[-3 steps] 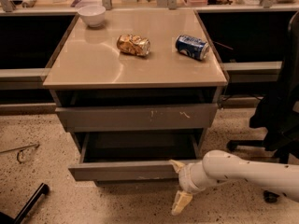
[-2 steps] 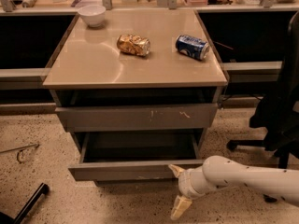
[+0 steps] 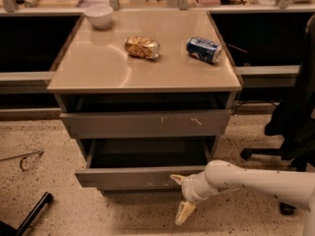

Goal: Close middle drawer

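While the wide grey middle drawer [image 3: 123, 177] stands open, the cream two-finger gripper [image 3: 181, 195] — fingers [image 3: 185, 212] apart — sits at its front's right end.

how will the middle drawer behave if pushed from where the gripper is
The middle drawer looks rigid, so its flat front should not flex. Its box shows nothing inside, so it probably slides lightly. The gripper, open, sits at the front's right end, so an off-centre push might skew it slightly.
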`<state>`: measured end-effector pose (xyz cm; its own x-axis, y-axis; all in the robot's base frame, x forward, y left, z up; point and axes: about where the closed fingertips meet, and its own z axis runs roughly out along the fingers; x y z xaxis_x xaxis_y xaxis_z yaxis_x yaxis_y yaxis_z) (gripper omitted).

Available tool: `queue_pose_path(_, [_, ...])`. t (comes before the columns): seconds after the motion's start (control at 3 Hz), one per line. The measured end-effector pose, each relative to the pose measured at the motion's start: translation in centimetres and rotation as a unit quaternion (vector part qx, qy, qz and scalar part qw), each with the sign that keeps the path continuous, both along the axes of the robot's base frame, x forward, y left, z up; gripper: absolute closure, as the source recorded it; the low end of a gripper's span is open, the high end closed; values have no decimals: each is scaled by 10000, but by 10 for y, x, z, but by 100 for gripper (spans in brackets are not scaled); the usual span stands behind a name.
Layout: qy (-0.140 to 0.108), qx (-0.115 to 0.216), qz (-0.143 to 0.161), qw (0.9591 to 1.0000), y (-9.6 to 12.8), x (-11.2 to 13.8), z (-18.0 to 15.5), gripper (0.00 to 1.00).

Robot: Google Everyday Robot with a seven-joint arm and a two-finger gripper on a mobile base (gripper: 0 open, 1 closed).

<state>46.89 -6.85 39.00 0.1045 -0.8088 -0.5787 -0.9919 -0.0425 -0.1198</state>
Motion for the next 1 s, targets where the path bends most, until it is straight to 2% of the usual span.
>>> queue_pose_path(0.33, [-257, 8, 123, 9996, 12, 34, 1, 0])
queue_pose_path(0.67, [-257, 8, 123, 9996, 12, 34, 1, 0])
queue_pose_path(1.0, [-658, 80, 266, 9974, 29, 72, 12, 0])
